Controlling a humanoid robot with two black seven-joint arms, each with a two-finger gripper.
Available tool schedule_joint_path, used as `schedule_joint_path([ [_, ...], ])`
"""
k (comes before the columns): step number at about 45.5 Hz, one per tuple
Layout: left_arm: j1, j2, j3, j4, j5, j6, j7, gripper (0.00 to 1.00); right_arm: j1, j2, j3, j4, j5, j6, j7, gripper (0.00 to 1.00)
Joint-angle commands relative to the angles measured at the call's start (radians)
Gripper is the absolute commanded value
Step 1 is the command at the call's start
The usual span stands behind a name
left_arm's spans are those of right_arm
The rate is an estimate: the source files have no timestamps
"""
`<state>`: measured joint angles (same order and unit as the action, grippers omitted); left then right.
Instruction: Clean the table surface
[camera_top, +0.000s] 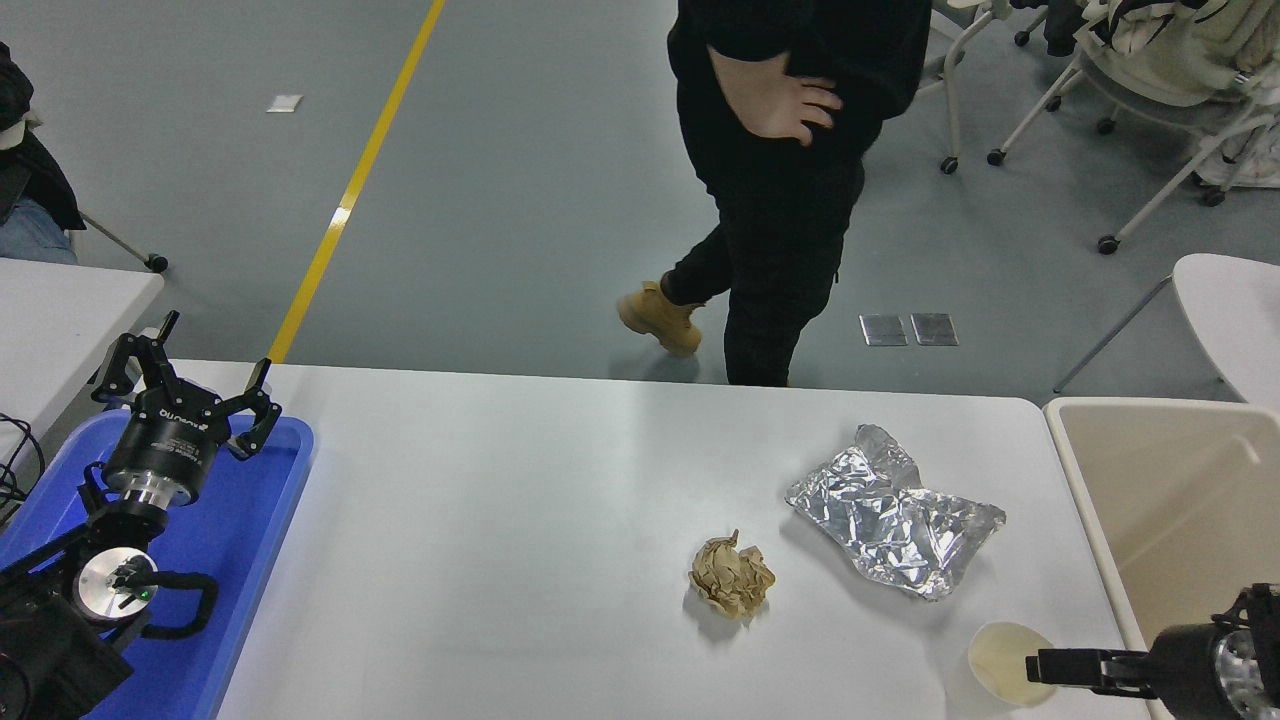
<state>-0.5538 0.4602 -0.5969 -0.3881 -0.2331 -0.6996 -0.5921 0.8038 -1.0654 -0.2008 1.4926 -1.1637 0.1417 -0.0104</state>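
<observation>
The table surface (520, 560) is a wide glossy white top. On it lie a crumpled brown paper ball (732, 576), a creased sheet of silver foil (893, 522) and, near the front right corner, a white paper cup (1005, 660). My right gripper (1048, 665) comes in from the lower right, and its tip reaches over the cup's right rim. Whether it touches the cup does not show. My left gripper (198, 362) is parked open at the far left above a blue tray (255, 520), holding nothing.
A beige bin (1170, 500) stands against the table's right end. A person in black with tan boots (780, 250) walks just beyond the far edge. Wheeled chairs (1150, 90) stand at the top right, and smaller white tables show at both sides.
</observation>
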Motion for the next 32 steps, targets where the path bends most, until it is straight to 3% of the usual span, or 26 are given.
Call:
schedule_joint_path([
  [1, 0.0, 0.0, 0.0, 0.0, 0.0, 0.0, 0.0, 1.0, -0.02, 0.077, -0.002, -0.06, 0.002, -0.004, -0.02, 0.94],
  [6, 0.0, 0.0, 0.0, 0.0, 0.0, 0.0, 0.0, 1.0, -0.034, 0.11, -0.005, -0.104, 0.001, -0.002, -0.02, 0.87],
  [11, 0.0, 0.0, 0.0, 0.0, 0.0, 0.0, 0.0, 1.0, -0.031, 0.125, -0.031, -0.124, 0.002, -0.002, -0.019, 0.68],
  [12, 0.0, 0.0, 0.0, 0.0, 0.0, 0.0, 0.0, 1.0, -0.029, 0.125, -0.034, -0.124, 0.002, 0.001, -0.019, 0.62],
  [13, 0.0, 0.0, 0.0, 0.0, 0.0, 0.0, 0.0, 1.0, -0.028, 0.127, -0.035, -0.123, 0.002, 0.005, -0.019, 0.46],
  [17, 0.0, 0.0, 0.0, 0.0, 0.0, 0.0, 0.0, 1.0, -0.026, 0.127, -0.039, -0.121, 0.002, 0.016, -0.019, 0.02],
  [32, 0.0, 0.0, 0.0, 0.0, 0.0, 0.0, 0.0, 1.0, 0.012, 0.056, -0.039, -0.055, 0.042, 0.073, -0.02, 0.0],
])
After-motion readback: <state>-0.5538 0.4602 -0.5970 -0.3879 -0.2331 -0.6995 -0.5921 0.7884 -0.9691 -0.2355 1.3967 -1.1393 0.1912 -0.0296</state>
